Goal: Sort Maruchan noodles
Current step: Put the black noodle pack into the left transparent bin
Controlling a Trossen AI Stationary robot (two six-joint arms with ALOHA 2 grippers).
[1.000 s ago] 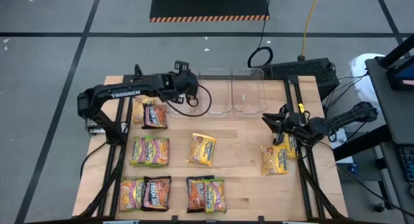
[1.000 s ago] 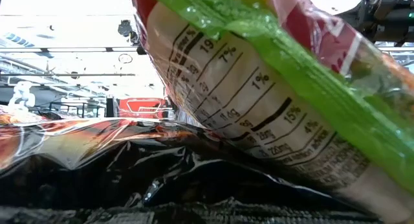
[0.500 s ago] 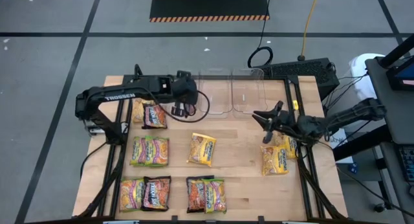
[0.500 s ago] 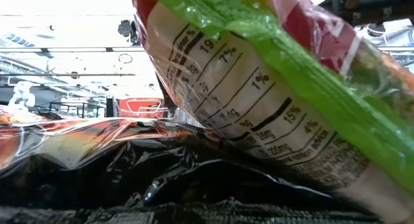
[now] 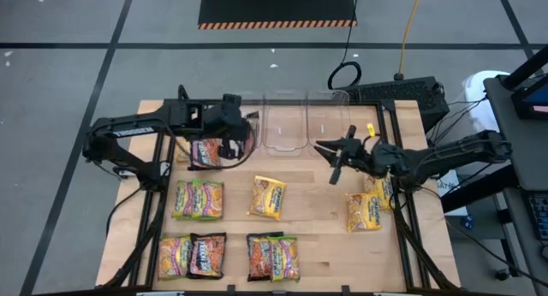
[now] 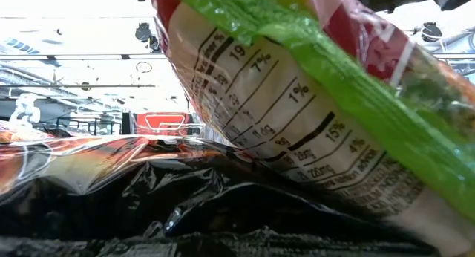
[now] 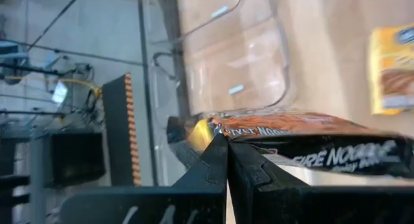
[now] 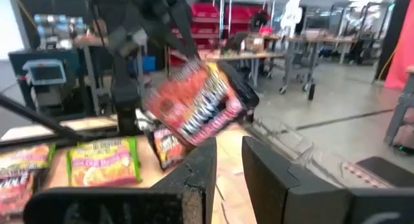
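Note:
My left gripper [image 5: 240, 129] is shut on a black and red-orange noodle packet [image 8: 200, 107], held in the air beside the left clear bin [image 5: 282, 125]. My right gripper [image 5: 332, 163] hovers open and empty past the right clear bin [image 5: 330, 121], pointing level toward the held packet. More packets lie flat on the table: two at the far left [image 5: 203, 152], a green pair [image 5: 199, 199], a yellow one [image 5: 268, 198], yellow ones at the right [image 5: 364, 210], and a near row [image 5: 259, 257]. My left gripper pinches the black packet's edge [image 7: 240, 132] between its two shut fingers, near one end of the packet. The fingers slant down onto it from the table's left. The packet hangs tilted below the fingers [image 8: 187, 30], clear of the table.
Three clear bins stand side by side at the table's far edge. The low view is blocked by a green packet [image 6: 312, 108] and a black one [image 6: 185, 197] lying right in front of it. Bare wood lies between the yellow packets in the middle.
My left gripper, still shut on the black packet, has drawn back toward the table's left and near side, rising and turning. My right gripper has risen and gone toward the table's left, away from the yellow packets at the right.

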